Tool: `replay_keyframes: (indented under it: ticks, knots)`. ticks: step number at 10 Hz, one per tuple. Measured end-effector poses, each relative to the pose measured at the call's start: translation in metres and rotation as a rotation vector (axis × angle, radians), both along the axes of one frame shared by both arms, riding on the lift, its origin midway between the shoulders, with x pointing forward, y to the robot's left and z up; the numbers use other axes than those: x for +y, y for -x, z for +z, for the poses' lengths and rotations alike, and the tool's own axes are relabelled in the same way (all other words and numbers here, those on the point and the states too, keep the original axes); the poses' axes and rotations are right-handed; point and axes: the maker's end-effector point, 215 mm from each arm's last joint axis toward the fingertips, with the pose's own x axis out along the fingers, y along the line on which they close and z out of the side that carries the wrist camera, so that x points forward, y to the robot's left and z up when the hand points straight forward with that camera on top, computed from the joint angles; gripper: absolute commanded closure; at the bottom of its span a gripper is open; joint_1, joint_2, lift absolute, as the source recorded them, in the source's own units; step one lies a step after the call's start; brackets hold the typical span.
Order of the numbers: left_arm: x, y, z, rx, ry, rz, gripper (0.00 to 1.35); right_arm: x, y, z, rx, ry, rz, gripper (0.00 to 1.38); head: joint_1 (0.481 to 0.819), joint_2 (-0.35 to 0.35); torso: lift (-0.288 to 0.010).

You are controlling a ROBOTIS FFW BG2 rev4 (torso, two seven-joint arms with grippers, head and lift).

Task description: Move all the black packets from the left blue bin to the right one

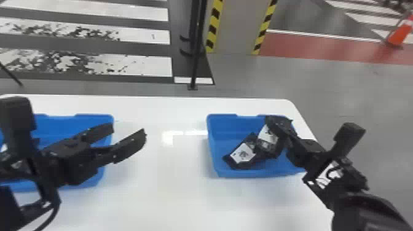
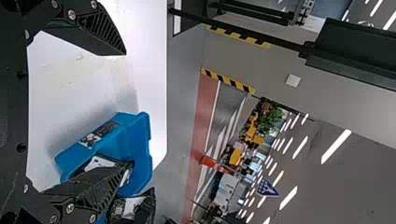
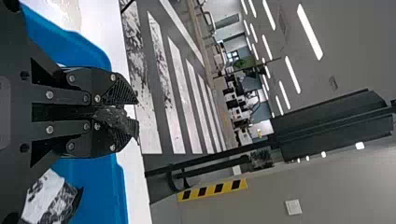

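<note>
Over on the left, the floor beyond the desk has broad white stripes. The left blue bin sits on the desk, partly behind the left arm. There is a pale patch inside it by the view's edge, but I can't make out what it is. The left gripper points across the bin's right side toward the middle of the desk, its jaws spread wide with nothing between them.

Farther along, behind the desk, stands a thin black pole, then a grey pillar edged in yellow and black.

The right blue bin is near the desk's right end. A labelled packet lies slanted in it, black with a white label, and another white-labelled one is just beside it, under the right gripper. That gripper is above the bin's far right part, its jaws pinching a crumpled black packet; whether that is the second labelled one, I can't tell. An orange cone stands on the floor at far right.
</note>
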Motion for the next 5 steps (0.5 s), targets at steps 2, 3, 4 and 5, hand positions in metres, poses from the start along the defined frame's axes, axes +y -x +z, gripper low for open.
replay_keyframes:
  ticks: [2,3,4,5]
  knots:
    - [0.006,0.000,-0.001,0.000,-0.002,0.014,0.17,-0.017,-0.010,-0.003,0.017,0.030,-0.022,1.21,0.695,-0.258,-0.140]
    - [0.008,0.000,-0.002,0.001,-0.004,0.020,0.17,-0.023,-0.018,-0.009,0.031,0.041,-0.031,0.79,0.695,-0.258,-0.140]
    - [0.011,-0.001,-0.002,0.000,-0.006,0.025,0.17,-0.028,-0.026,-0.019,0.051,0.037,-0.042,0.34,0.695,-0.258,-0.140]
    - [0.017,-0.002,-0.001,-0.006,-0.011,0.037,0.17,-0.033,-0.028,-0.021,0.042,0.055,-0.054,0.07,0.695,-0.257,-0.140]
